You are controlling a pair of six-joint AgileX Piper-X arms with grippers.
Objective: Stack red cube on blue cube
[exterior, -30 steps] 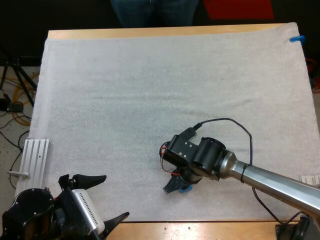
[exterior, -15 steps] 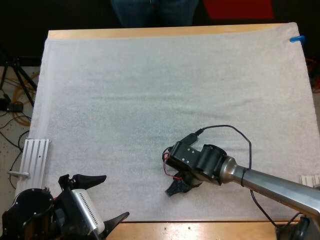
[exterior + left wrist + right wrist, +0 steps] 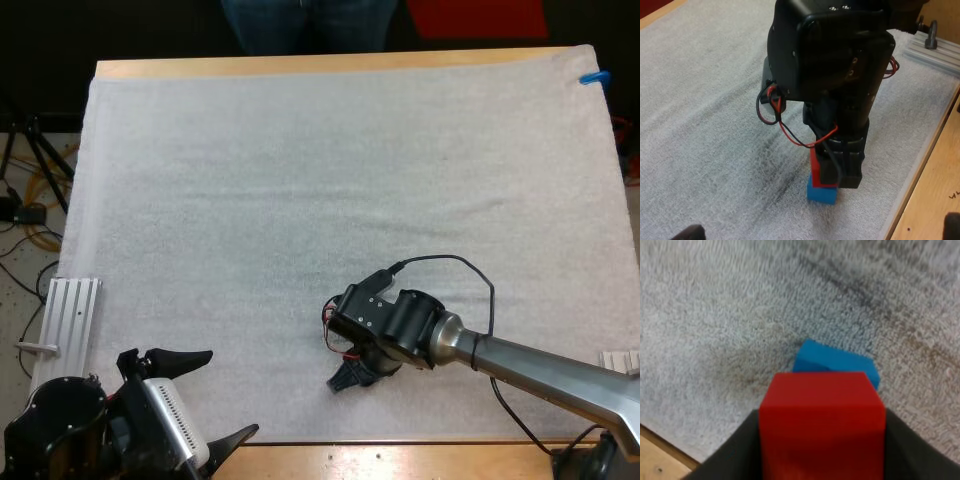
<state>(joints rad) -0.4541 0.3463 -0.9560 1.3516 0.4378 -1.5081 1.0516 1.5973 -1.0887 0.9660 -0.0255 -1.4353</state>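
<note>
Left claw (image 3: 228, 393) stands wide open at the near edge of the counter (image 3: 400, 462), clear of anything. Farther in, right claw (image 3: 350, 377) grips the red cube (image 3: 822, 425) from both sides, directly over the blue cube (image 3: 835, 362) on the mat (image 3: 300, 180). Whether the cubes touch is unclear.

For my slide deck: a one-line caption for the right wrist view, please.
Right gripper, shut on the red cube, poised over the blue cube on the white mat.
</note>
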